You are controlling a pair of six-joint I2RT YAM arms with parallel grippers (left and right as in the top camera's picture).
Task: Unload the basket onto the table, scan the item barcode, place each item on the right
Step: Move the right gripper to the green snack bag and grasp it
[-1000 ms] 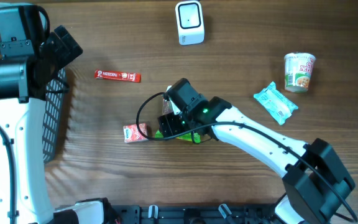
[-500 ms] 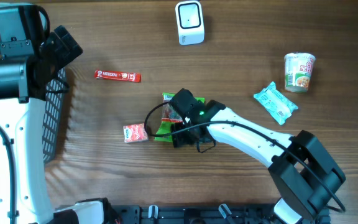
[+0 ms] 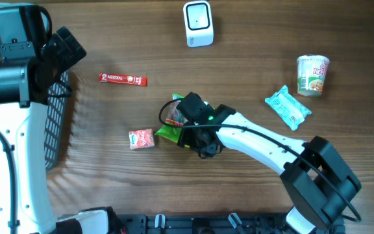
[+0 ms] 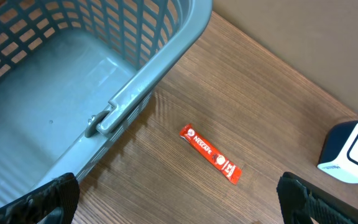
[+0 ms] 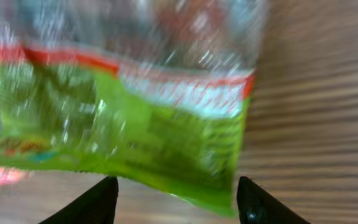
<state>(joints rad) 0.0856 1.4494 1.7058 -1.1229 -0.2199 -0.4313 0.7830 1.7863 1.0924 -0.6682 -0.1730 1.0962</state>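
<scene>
The item, a green and clear crinkly packet [image 3: 169,125], lies on the wooden table at mid-table. It fills the top of the right wrist view [image 5: 129,106], blurred. My right gripper [image 3: 187,134] hangs over the packet's green end. Its jaws [image 5: 178,194] are open, one fingertip at each side of the packet's near edge, and neither visibly touches it. The white barcode scanner [image 3: 198,23] stands at the far edge and also shows in the left wrist view [image 4: 353,152]. My left gripper [image 4: 179,205] is open and empty beside the basket, over bare wood.
A grey mesh basket [image 3: 58,123] sits at the left edge, its rim [image 4: 148,87] close to my left gripper. A red Nescafe stick [image 3: 123,79] and a small pink packet [image 3: 141,139] lie left of the item. A noodle cup [image 3: 313,75] and a teal packet [image 3: 287,107] are at right.
My right gripper has slid a little right and toward me, uncovering the green packet, and its jaws have narrowed. The packet has shifted slightly. The left arm has not moved.
</scene>
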